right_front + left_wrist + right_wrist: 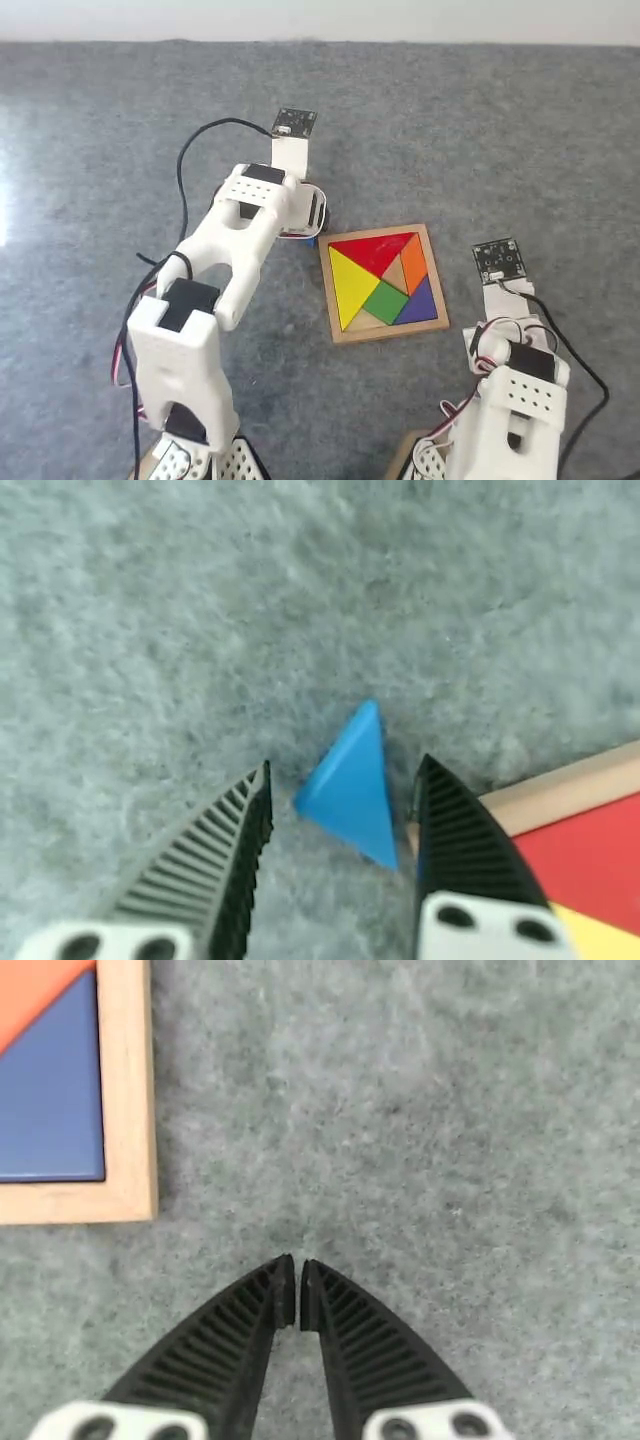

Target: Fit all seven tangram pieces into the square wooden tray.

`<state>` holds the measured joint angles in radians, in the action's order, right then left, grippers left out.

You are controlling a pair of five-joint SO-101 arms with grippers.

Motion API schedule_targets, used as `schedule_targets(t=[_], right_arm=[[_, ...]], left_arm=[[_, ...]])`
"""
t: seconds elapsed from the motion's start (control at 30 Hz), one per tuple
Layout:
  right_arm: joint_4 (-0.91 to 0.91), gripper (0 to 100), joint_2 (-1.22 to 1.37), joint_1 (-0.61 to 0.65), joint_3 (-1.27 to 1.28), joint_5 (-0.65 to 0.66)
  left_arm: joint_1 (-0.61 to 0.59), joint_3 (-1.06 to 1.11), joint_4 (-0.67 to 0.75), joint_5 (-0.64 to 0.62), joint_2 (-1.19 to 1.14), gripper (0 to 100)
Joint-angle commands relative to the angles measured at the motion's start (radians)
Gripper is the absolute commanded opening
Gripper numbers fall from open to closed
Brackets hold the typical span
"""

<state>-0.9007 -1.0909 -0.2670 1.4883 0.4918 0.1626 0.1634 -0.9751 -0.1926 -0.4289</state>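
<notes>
Tangram work looks close to done: the tray [388, 334] holds coloured pieces [350, 285] packed edge to edge, with two pale patches [396, 272] among them that may be gaps or plain wood pieces, I cannot tell which; one blue triangle [350, 785] lies outside on the grey mat [500, 130], just beside a corner of the tray; the step in hand, as I judge it, is picking up this last piece; the left gripper [345, 768] is low over the triangle with its jaws spread wide, one to each side, so the piece sits between them; one finger [455, 830] is very near the triangle's edge, and whether it touches cannot be told; nothing is pinched yet; the next move calls for closing squarely on the thin piece without tipping it or pushing it under the rim, then lifting, turning it to match a free slot and setting it down flat; the right gripper [298, 1268] hangs over bare mat near another tray corner, its jaws pressed together and holding nothing.
</notes>
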Motion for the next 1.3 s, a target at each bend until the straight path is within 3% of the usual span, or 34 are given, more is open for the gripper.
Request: schedule_targets(t=[0.0,0.3,0.63,0.77,1.27], right_arm=[[-0.016,3.1,-0.021,-0.008,-0.006,-0.009],[-0.016,3.1,-0.021,-0.008,-0.006,-0.009],[-0.016,3.1,-0.021,-0.008,-0.006,-0.009],[-0.016,3.1,-0.021,-0.008,-0.006,-0.009],[-0.013,3.2,-0.021,-0.008,-0.005,-0.009]], left_arm=[[0.005,-0.064,-0.038,0.014,0.003,20],[0.023,-0.117,-0.077,0.020,-0.046,20],[0.023,-0.278,-0.210,0.041,-0.158,19],[0.021,-0.321,-0.249,0.041,-0.189,14],[-0.040,-0.323,-0.308,0.052,-0.184,12]])
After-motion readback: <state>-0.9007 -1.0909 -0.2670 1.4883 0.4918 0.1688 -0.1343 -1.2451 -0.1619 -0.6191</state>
